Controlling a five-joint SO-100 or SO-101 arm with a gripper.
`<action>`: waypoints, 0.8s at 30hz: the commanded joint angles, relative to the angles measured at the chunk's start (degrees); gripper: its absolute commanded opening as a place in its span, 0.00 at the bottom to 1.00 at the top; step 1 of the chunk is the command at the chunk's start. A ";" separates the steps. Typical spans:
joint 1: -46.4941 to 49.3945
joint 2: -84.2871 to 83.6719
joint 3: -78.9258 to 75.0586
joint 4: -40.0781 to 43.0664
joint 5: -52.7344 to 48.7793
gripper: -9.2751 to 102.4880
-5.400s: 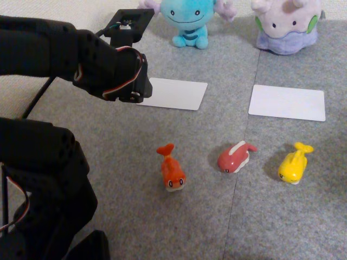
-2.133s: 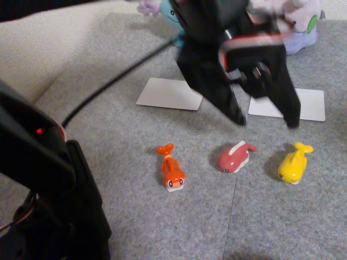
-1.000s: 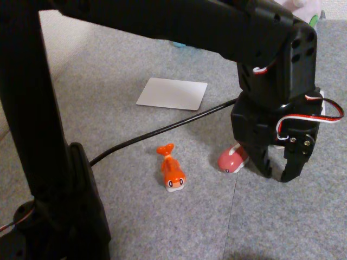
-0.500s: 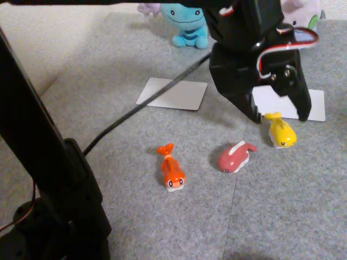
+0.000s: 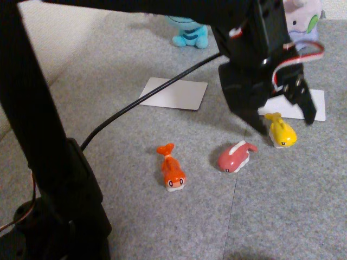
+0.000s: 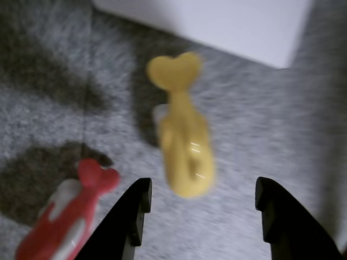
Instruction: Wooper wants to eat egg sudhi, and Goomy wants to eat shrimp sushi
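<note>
The yellow egg sudhi (image 5: pixel 282 131) lies on the grey mat just below the right white card, tail toward the card. My gripper (image 5: pixel 286 127) hovers over it, open, one finger on each side and not touching. In the wrist view the egg sudhi (image 6: pixel 182 142) lies between and ahead of the two black fingertips of my gripper (image 6: pixel 203 187). The orange shrimp sushi (image 5: pixel 172 169) sits alone to the left on the mat. At the back, Wooper (image 5: pixel 190 31) and Goomy (image 5: pixel 304 21) are partly hidden behind my arm.
A pink-red fish figure (image 5: pixel 236 156) lies between the orange and yellow ones, also seen in the wrist view (image 6: pixel 65 216). Two white cards lie on the mat, one at left (image 5: pixel 173 93) and one at right (image 5: pixel 320 105). A black cable (image 5: pixel 135 108) crosses the mat.
My arm swung from the left over to the yellow figure. That figure now lies farther back near the right card, turned round. Over the last half second it stayed still while the open gripper shifted slightly.
</note>
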 commanded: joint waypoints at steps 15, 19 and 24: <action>-0.62 -12.22 -11.87 0.44 0.00 0.22; -0.62 -13.36 -13.97 2.72 0.09 0.22; -1.67 -13.10 -15.29 5.80 2.37 0.14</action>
